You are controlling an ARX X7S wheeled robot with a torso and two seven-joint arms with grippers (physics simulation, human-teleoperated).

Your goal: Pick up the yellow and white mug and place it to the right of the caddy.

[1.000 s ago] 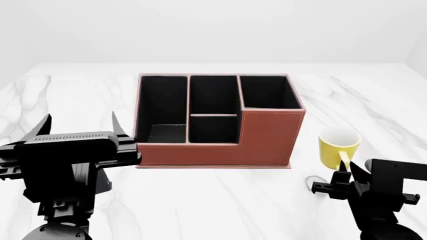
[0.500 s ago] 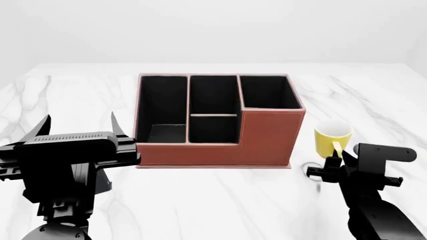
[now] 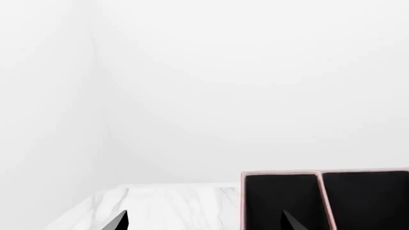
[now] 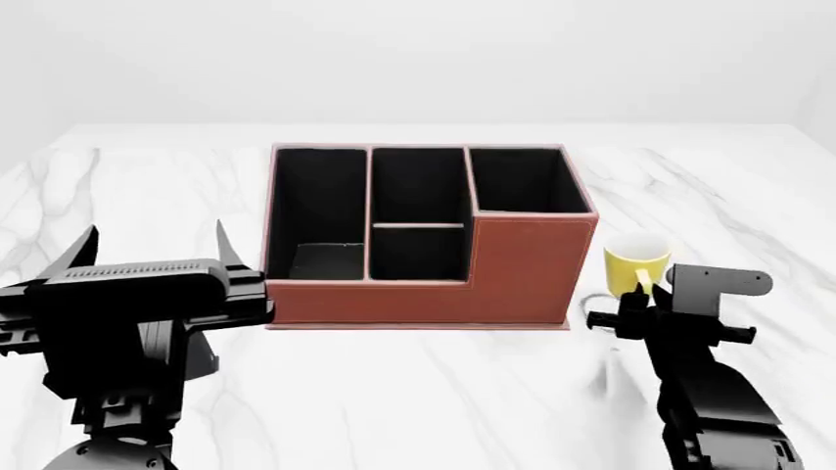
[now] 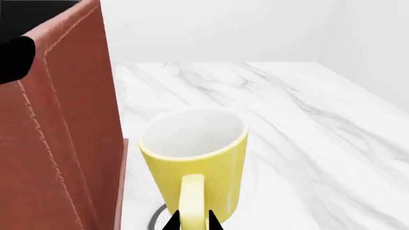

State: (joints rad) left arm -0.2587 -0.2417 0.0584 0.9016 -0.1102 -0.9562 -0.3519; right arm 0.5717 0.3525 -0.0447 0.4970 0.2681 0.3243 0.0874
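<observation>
Yellow and white mug (image 4: 635, 260): 1. Caddy (image 4: 523, 269): 1, four compartments. Grippers: 2, left gripper (image 4: 155, 245), right gripper (image 4: 637, 303). Marble table (image 4: 418, 392): 1.

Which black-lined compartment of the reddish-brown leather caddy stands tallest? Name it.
The back-right compartment of the reddish-brown leather caddy: its front wall rises well above the others, nearest the yellow and white mug.

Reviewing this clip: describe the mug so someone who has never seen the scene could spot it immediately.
Start at the caddy, the big reddish-brown box with black compartments in the middle of the white marble table. Just off its taller right end is the yellow and white mug, with the right claw pinching its handle. It is the only small, round, yellow item, white inside.
</observation>
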